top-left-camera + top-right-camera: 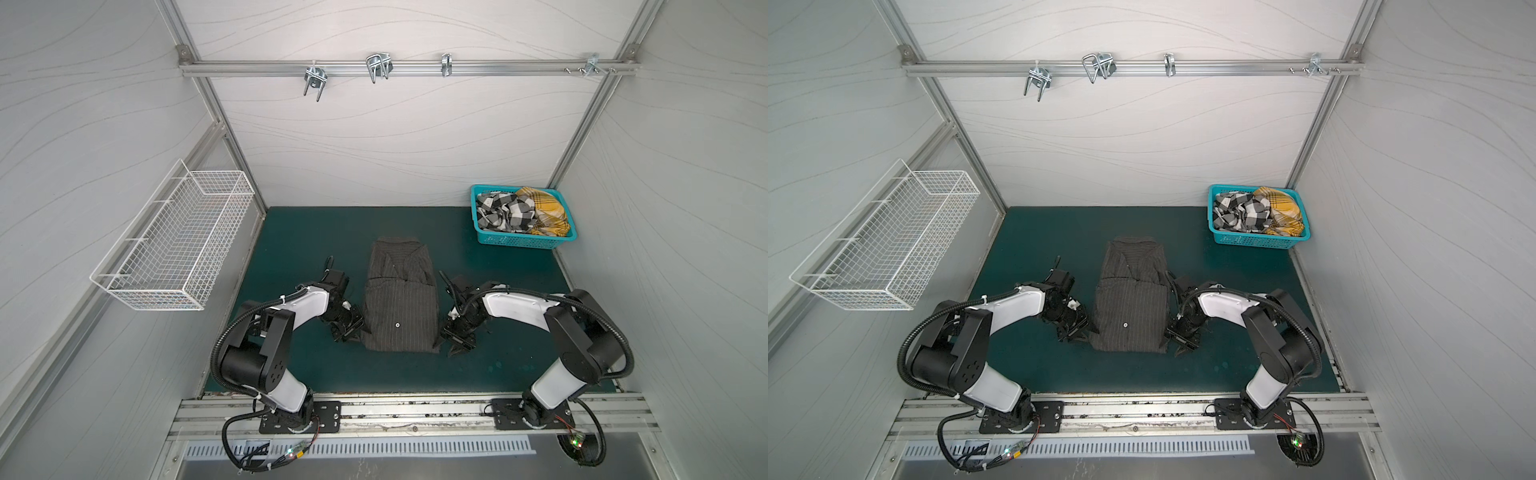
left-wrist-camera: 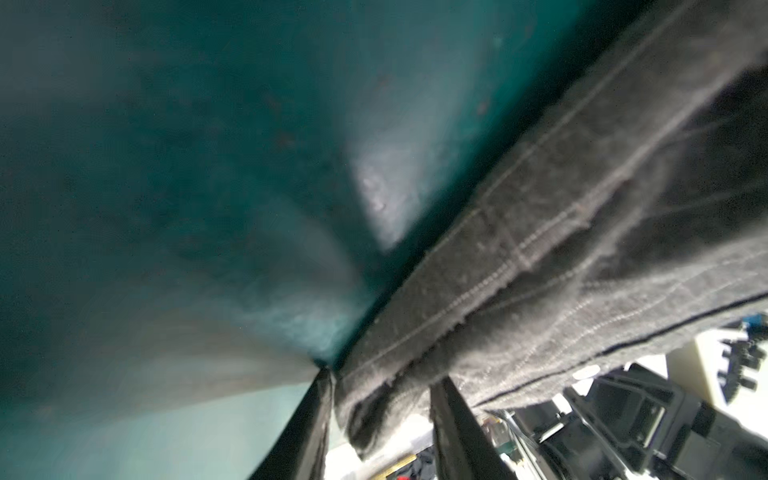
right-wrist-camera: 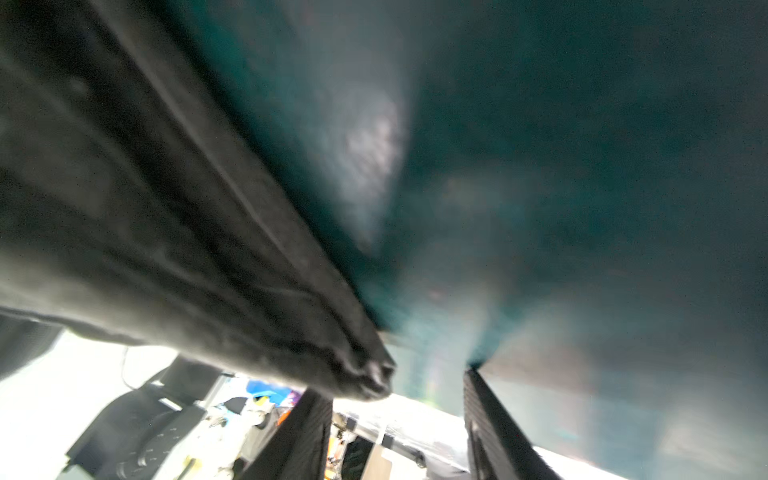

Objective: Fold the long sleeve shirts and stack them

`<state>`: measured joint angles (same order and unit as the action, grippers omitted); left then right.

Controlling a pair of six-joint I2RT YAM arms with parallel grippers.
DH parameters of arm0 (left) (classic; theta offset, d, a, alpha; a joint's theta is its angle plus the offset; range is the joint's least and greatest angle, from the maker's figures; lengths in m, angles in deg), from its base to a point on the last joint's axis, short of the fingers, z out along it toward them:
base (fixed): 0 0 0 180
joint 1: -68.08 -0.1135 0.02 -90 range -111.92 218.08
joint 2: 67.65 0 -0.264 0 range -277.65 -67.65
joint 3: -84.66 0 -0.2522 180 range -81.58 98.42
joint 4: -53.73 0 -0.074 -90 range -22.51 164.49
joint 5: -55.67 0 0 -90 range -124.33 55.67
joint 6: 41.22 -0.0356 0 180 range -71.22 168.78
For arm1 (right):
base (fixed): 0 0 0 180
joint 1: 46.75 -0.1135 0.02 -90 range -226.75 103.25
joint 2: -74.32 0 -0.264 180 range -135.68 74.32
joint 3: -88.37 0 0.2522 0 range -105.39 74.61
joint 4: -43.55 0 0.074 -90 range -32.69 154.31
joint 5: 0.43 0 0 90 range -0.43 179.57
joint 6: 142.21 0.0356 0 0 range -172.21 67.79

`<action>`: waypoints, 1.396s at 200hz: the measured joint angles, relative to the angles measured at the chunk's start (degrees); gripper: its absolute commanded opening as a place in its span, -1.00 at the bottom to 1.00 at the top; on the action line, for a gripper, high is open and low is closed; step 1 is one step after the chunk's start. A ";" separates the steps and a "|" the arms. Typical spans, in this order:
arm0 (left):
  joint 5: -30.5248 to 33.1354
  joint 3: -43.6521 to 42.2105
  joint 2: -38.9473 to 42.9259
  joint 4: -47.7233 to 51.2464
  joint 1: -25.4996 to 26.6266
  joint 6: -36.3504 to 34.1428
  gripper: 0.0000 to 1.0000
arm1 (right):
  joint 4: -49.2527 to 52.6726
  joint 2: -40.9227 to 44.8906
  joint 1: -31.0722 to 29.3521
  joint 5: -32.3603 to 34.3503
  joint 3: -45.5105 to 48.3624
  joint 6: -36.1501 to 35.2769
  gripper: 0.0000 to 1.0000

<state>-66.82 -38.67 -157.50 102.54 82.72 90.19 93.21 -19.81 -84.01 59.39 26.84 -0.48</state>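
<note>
Pinstriped shirt (image 1: 401, 303) folded flat, near corners inside the spread left tool (image 2: 384, 376) and spread right tool (image 3: 392, 382).

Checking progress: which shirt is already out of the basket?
The dark charcoal pinstriped button-up shirt, lying flat on the green mat; the black-and-white checked shirt and mustard-yellow plaid shirt sit crumpled in the teal plastic basket.

Pale wavy-grained walls (image 1: 374, 137) around a dark teal mat (image 1: 299, 232); white wire basket (image 1: 178, 245) at left — hooks (image 1: 377, 66) on a rail (image 1: 498, 67).

Pinstriped shirt (image 1: 401, 307) folded, checked shirt (image 1: 505, 212), yellow shirt (image 1: 544, 210) crumpled in basket (image 1: 519, 241)
</note>
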 measured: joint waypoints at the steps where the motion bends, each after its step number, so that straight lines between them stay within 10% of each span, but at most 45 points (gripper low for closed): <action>1: 0.00 0.00 0.00 0.00 0.00 -0.02 -0.27 | -0.04 -0.02 0.00 -0.04 0.00 0.00 -0.05; 89: -0.76 -1.49 0.39 -0.26 0.50 -1.36 -0.50 | -2.64 -1.70 -0.04 -1.97 -0.02 2.49 -0.28; 131: -1.57 -0.61 -0.09 0.17 0.76 -2.12 -0.11 | -2.23 -2.78 -0.02 -1.97 -1.09 2.32 -0.28; 178: 0.39 -1.18 4.00 4.42 1.44 -2.23 -0.12 | -2.19 -2.80 0.00 -1.95 -1.09 2.25 -0.30; 279: -1.75 -2.12 -0.02 1.40 2.80 -0.35 -0.68 | -1.99 -2.62 0.44 -1.20 -1.40 0.20 -0.32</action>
<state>-68.57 -40.79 -157.52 103.94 85.52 89.84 91.22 -22.43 -83.57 58.19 25.44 -0.29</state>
